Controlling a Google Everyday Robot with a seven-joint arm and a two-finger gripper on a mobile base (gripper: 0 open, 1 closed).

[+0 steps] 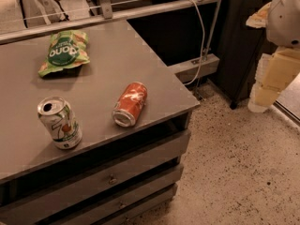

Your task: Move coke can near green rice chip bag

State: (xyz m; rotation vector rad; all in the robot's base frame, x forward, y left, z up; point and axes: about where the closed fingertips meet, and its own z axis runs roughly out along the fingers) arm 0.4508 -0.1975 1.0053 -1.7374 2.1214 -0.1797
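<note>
A: Where is the gripper [268, 86]?
B: Off the right side of the tabletop [140, 55], over the floor [234, 172].
A: And the coke can [130, 104]?
B: On its side on the tabletop, well left of the gripper. A second can [60, 122] stands farther left, and the green rice chip bag [63, 52] lies behind both cans.

Coke can [130, 104], near the front edge of the grey table [117, 55]: red, white script, silver end. Green rice chip bag [63, 52], back-left corner: green, white lettering, orange-yellow edges. Gripper [267, 90], beyond the right edge: cream.
</note>
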